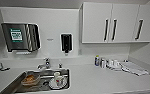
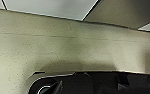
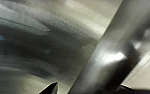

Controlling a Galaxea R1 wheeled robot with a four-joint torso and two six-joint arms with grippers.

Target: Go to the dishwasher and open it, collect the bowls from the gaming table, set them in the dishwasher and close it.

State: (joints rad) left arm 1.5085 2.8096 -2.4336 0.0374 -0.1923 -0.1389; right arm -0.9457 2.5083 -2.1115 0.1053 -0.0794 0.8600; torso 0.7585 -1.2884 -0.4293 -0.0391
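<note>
A brushed stainless-steel panel (image 3: 41,45), seemingly the dishwasher front, lies very close in the right wrist view. A steel bar (image 3: 108,50) crosses it at a slant. My right gripper (image 3: 88,88) is open, its two dark fingertips (image 3: 52,88) standing on either side of the bar's near end. The left wrist view looks along a speckled beige floor (image 2: 66,50) towards white cabinet fronts (image 2: 51,7). The bowls and the gaming table are out of view.
Straight ahead is a white counter (image 1: 103,77) with a steel sink (image 1: 11,85) holding a brownish dish (image 1: 29,80) and a patterned mug (image 1: 58,79) on a plate. A tap (image 1: 46,63), towel dispenser (image 1: 19,37), soap dispenser (image 1: 66,42), wall cabinets (image 1: 116,22) and small bottles (image 1: 101,62) are around it.
</note>
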